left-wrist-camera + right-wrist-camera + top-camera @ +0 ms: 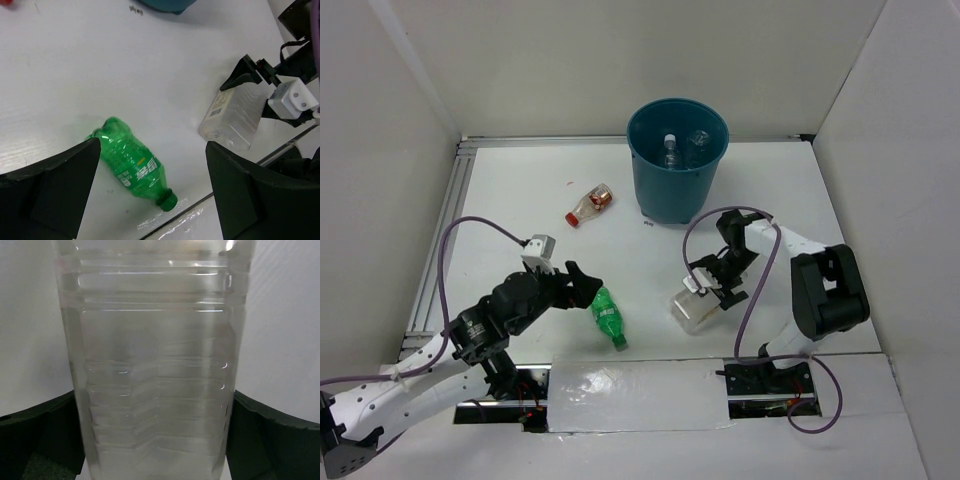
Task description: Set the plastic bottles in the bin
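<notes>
My right tool (pixel 712 291) is closing around the square bottle (pixel 697 310), needing a lift to the far bin (pixel 642 160); my left tool (pixel 582 284), spread apart, hovers by the green bottle (pixel 608 318).

A robotics lab test cell. Plain white panel walls (pixel 570 60) enclose a white table (pixel 520 190). Purple cables (pixel 470 225) trail from the arms.

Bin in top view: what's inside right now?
Inside the bin, two clear bottles show: one with a cap at, another beside it at. The near wall hides part of the floor, so anything further down there can't be seen.
</notes>
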Controlling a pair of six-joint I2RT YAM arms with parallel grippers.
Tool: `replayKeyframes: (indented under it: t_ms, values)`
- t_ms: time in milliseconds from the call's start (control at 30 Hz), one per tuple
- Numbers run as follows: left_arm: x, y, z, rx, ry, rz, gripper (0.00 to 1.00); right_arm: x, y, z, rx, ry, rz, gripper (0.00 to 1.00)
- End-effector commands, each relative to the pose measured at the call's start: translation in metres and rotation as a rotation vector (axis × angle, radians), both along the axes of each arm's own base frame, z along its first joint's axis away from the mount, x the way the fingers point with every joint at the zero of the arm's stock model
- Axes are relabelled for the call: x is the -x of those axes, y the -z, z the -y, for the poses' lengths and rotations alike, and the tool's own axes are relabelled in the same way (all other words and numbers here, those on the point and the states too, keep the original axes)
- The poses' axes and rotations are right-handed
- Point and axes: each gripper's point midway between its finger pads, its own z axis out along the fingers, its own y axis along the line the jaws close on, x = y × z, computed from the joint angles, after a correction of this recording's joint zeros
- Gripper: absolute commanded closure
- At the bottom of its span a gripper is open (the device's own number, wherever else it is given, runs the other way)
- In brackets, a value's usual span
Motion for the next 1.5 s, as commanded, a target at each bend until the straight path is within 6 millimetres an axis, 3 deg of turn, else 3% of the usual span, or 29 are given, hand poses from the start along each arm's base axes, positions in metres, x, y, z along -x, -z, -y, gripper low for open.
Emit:
replayKeyframes:
  t_ms: [0, 67, 167, 300, 500, 600, 700, 733, 800, 867, 900, 933, 967, 1033, 1067, 1100, 1167, 1200, 1233, 1267, 1300, 1367, 1467]
  values:
    - [0.006, 0.012, -0.001, 0.074, -0.049, -0.095, 0.01, -0.004, 0.002, -0.012, -0.075, -0.474, 0.198, 0.08]
    - [0.008, 0.023, -0.002, 0.068, -0.064, -0.14, 0.01, 0.0, -0.005, -0.016, -0.082, -0.424, 0.183, 0.18]
    - [0.01, 0.035, -0.002, 0.061, -0.093, -0.213, 0.01, -0.011, -0.035, -0.033, -0.136, -0.253, 0.171, 0.42]
    - [0.009, 0.041, 0.002, 0.072, -0.13, -0.285, 0.01, -0.021, -0.107, -0.067, -0.298, -0.084, 0.168, 0.6]
    - [0.006, 0.054, 0.007, 0.102, -0.219, -0.404, 0.01, -0.057, -0.247, -0.122, -0.543, 0.258, 0.192, 0.61]
    - [0.003, 0.053, 0.012, 0.122, -0.23, -0.415, 0.01, -0.076, -0.316, -0.134, -0.697, 0.379, 0.247, 0.63]
    - [0.002, 0.056, 0.023, 0.118, -0.205, -0.431, 0.01, -0.093, -0.361, -0.13, -0.805, 0.536, 0.312, 0.6]
    - [0.003, 0.06, 0.024, 0.109, -0.2, -0.443, 0.01, -0.114, -0.387, -0.127, -0.879, 0.597, 0.425, 0.6]
    - [0.001, 0.064, 0.029, 0.094, -0.196, -0.46, 0.01, -0.133, -0.409, -0.122, -0.951, 0.697, 0.455, 0.57]
    - [0.0, 0.066, 0.034, 0.097, -0.187, -0.465, 0.01, -0.166, -0.417, -0.121, -0.981, 0.779, 0.47, 0.57]
    - [0.0, 0.071, 0.034, 0.083, -0.191, -0.475, 0.01, -0.177, -0.439, -0.116, -1.02, 0.798, 0.503, 0.56]
    - [0.0, 0.074, 0.034, 0.075, -0.193, -0.48, 0.01, -0.186, -0.444, -0.115, -1.035, 0.812, 0.501, 0.56]
    - [-0.002, 0.072, 0.035, 0.082, -0.191, -0.475, 0.01, -0.206, -0.436, -0.122, -1.04, 0.841, 0.478, 0.55]
    - [0.0, 0.087, 0.034, 0.06, -0.203, -0.5, 0.01, -0.227, -0.446, -0.115, -1.075, 0.873, 0.506, 0.54]
    - [0.0, 0.084, 0.038, 0.07, -0.191, -0.492, 0.01, -0.245, -0.429, -0.122, -1.059, 0.888, 0.48, 0.49]
    - [0.0, 0.089, 0.038, 0.066, -0.192, -0.494, 0.01, -0.254, -0.435, -0.12, -1.073, 0.89, 0.484, 0.47]
    - [0.0, 0.096, 0.038, 0.054, -0.195, -0.503, 0.01, -0.276, -0.42, -0.116, -1.051, 0.936, 0.446, 0.41]
    - [0.0, 0.101, 0.038, 0.039, -0.199, -0.513, 0.01, -0.292, -0.391, -0.12, -1.013, 0.969, 0.352, 0.31]
    - [0.001, 0.102, 0.041, 0.036, -0.191, -0.513, 0.01, -0.3, -0.391, -0.113, -1.019, 0.994, 0.335, 0.27]
    - [0.001, 0.105, 0.041, 0.029, -0.192, -0.518, 0.01, -0.307, -0.374, -0.116, -0.999, 1.015, 0.245, 0.21]
    - [0.004, 0.108, 0.042, 0.016, -0.186, -0.525, 0.01, -0.309, -0.364, -0.114, -0.987, 1.029, 0.2, 0.21]
    - [0.006, 0.113, 0.04, 0.007, -0.188, -0.531, 0.01, -0.309, -0.358, -0.108, -0.984, 1.039, 0.152, 0.0]
    - [0.009, 0.123, 0.038, -0.019, -0.191, -0.539, 0.01, -0.301, -0.353, -0.112, -0.972, 1.018, 0.117, 0.0]
